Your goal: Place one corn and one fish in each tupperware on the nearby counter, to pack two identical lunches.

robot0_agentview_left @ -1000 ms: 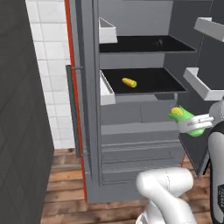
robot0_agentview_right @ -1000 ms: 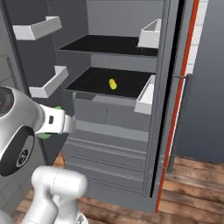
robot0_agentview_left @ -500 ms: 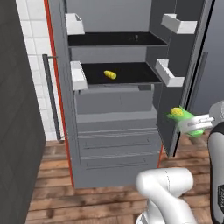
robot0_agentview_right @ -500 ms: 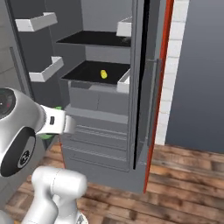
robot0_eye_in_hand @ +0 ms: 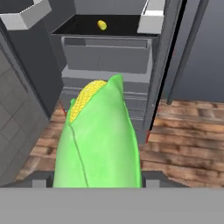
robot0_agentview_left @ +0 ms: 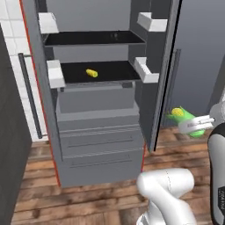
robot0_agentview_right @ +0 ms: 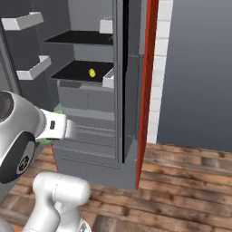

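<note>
A bright lime-green corn cob with yellow kernels showing at its tip (robot0_eye_in_hand: 98,140) is being gripped between the jaws of the two-finger gripper (robot0_agentview_left: 193,125), which are closed on its husk; the cob is being held in the air above the wooden plank floor (robot0_agentview_left: 66,200). Beyond it, an open grey refrigerator (robot0_agentview_left: 99,132) is being faced, its drawers shut. Farther in, a small yellowish corn cob (robot0_agentview_left: 91,73) is being carried on the fridge's black lower shelf (robot0_agentview_left: 114,70).

Lime-green husk is wrapping the yellow-kernelled corn (robot0_eye_in_hand: 98,140); a yellowish cob (robot0_agentview_left: 91,73) is lying on the fridge's black shelf (robot0_agentview_left: 110,71) beyond the claw.
</note>
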